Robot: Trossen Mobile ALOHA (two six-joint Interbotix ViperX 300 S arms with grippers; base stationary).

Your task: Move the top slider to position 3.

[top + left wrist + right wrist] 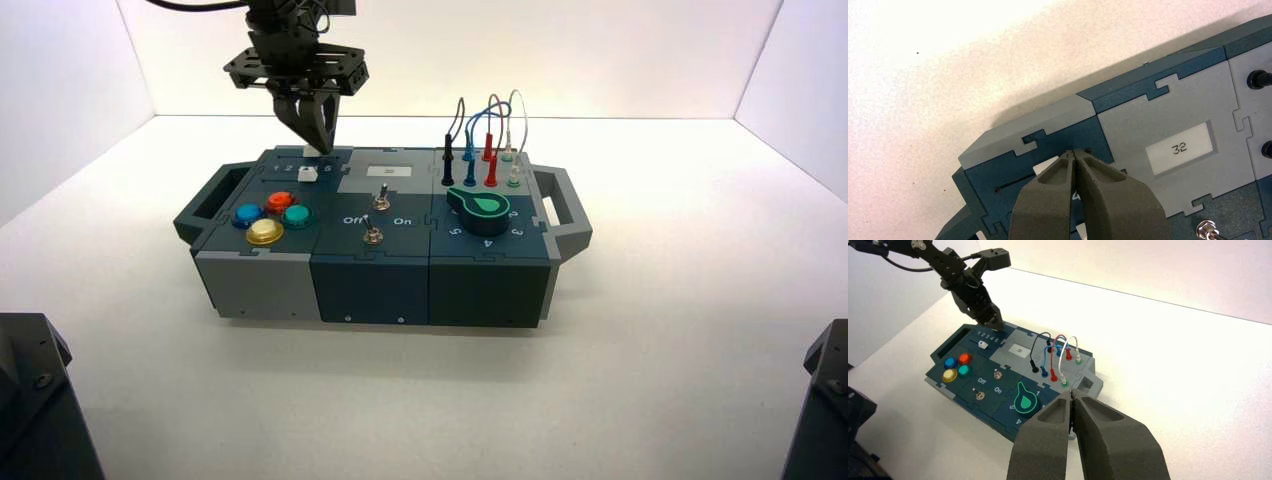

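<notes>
Top slider (1045,165): far left part of box, directly beside the closed, empty fingertips of the left gripper (1073,152); contact cannot be confirmed. Step in hand: positioning the slider. Next move, as judged: push along the slot towards digit 3 (987,337), stopping in line with it. Count: two sliders, four round buttons (265,232), two toggle switches (372,236), one green dial (484,210). Right gripper (1072,392): idle, closed, empty, right of the left arm.
</notes>
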